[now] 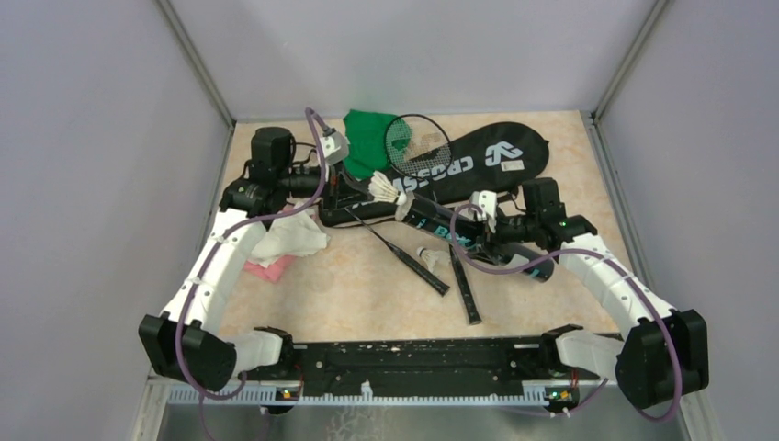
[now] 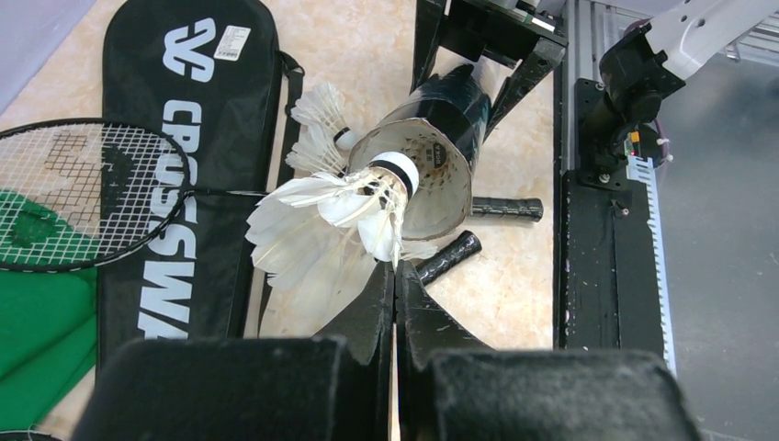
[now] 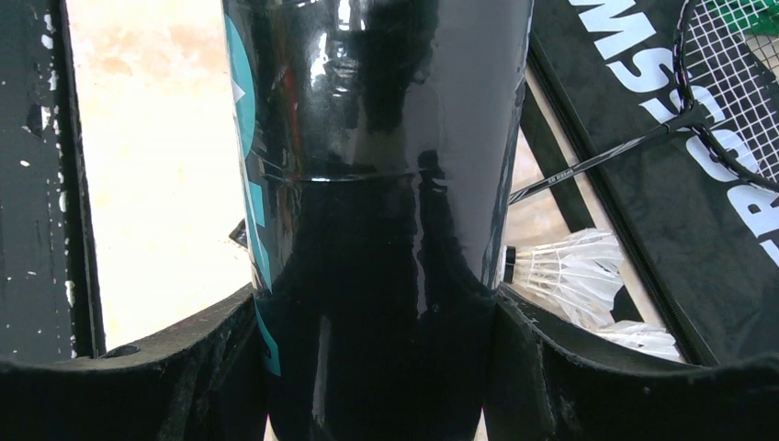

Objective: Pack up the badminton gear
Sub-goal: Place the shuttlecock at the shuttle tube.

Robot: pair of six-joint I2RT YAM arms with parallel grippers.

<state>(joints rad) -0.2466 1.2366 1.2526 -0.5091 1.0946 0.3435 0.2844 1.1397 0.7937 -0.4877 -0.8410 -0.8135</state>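
Left wrist view: left tool pinched shut on a shuttlecock, cork at the mouth of the tube.
Right tool: clamped around the tube.
Packed: nothing visibly yet.
Left: spare shuttlecocks, rackets, CROSSWAY bag on the worktop.

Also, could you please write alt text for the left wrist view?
The left gripper, shut, pinches a white shuttlecock by its feathers, cork end at the open mouth of a black tube held by the right gripper. A black racket bag, racket and green cloth lie left.
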